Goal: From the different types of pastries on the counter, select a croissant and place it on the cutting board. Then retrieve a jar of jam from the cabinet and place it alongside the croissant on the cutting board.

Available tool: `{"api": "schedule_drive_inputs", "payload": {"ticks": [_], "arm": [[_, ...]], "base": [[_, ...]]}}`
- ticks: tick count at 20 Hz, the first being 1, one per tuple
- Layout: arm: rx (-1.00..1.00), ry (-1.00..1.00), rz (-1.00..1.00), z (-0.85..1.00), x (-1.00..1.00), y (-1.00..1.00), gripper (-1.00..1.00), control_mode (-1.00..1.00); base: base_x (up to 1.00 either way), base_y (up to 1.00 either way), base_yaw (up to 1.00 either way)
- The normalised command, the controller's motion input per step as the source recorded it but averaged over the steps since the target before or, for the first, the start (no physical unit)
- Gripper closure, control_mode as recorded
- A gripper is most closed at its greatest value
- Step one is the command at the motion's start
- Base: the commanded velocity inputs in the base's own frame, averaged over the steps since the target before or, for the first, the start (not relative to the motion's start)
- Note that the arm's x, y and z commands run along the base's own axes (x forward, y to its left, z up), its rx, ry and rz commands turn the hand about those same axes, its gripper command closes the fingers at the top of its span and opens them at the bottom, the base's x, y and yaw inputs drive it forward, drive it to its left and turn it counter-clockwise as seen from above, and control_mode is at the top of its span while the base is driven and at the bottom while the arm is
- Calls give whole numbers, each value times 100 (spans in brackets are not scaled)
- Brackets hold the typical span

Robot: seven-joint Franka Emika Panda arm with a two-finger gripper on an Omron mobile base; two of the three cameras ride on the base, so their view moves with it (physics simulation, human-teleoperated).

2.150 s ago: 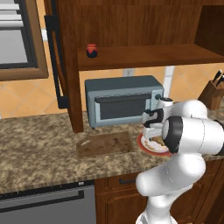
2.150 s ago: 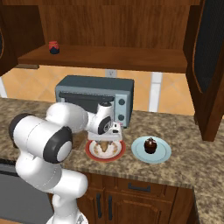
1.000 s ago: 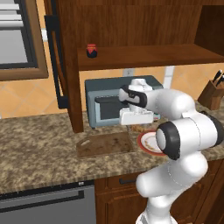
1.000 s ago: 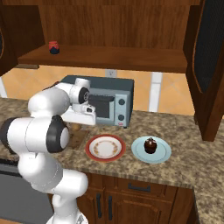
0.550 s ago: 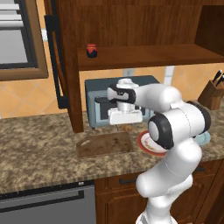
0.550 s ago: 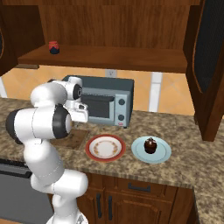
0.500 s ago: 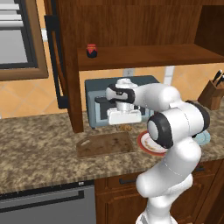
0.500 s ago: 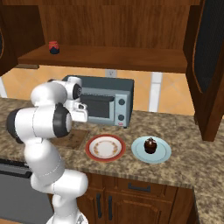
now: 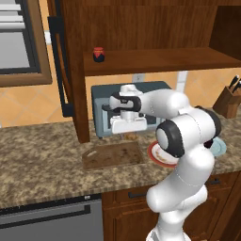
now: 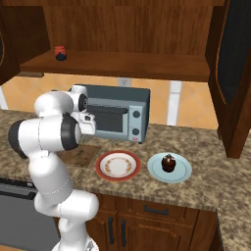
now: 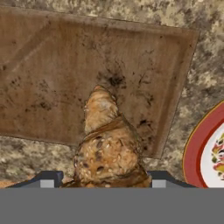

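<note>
My gripper (image 9: 127,133) hangs a little above the right end of the dark cutting board (image 9: 112,155), shut on the golden-brown croissant (image 9: 131,137). In the hand view the croissant (image 11: 106,146) sits between the two fingertips, over the board's (image 11: 52,74) edge near the granite counter (image 11: 205,65). The small red jar of jam (image 9: 98,54) stands on the shelf of the open wooden cabinet (image 9: 150,28); the right base view has the jar (image 10: 60,53) at the shelf's left end. The round dark brown pastry (image 10: 168,162) rests on a pale blue plate (image 10: 182,172).
A red-rimmed plate (image 10: 117,165) lies bare just right of the board (image 10: 81,156). The grey toaster oven (image 9: 106,110) stands right behind the gripper. A knife block (image 9: 227,100) sits far right. The cabinet door with its black handle (image 9: 60,66) stands open at the left.
The arm has lifted the croissant off the red-rimmed plate and swung left with it to above the cutting board. Over the last half second it has barely moved.
</note>
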Motion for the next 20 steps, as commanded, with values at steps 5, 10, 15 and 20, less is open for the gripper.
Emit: {"api": "schedule_drive_inputs", "payload": {"ticks": [5, 10, 15, 20], "arm": [[0, -22, 0, -16, 1, 0, 100, -100], [0, -5, -1, -19, 5, 0, 100, -100], [0, 0, 0, -32, 15, 0, 100, -100], [0, 0, 0, -35, 19, 0, 100, -100]], "base": [[0, 0, 0], [0, 0, 0], [0, 0, 0], [0, 0, 0]]}}
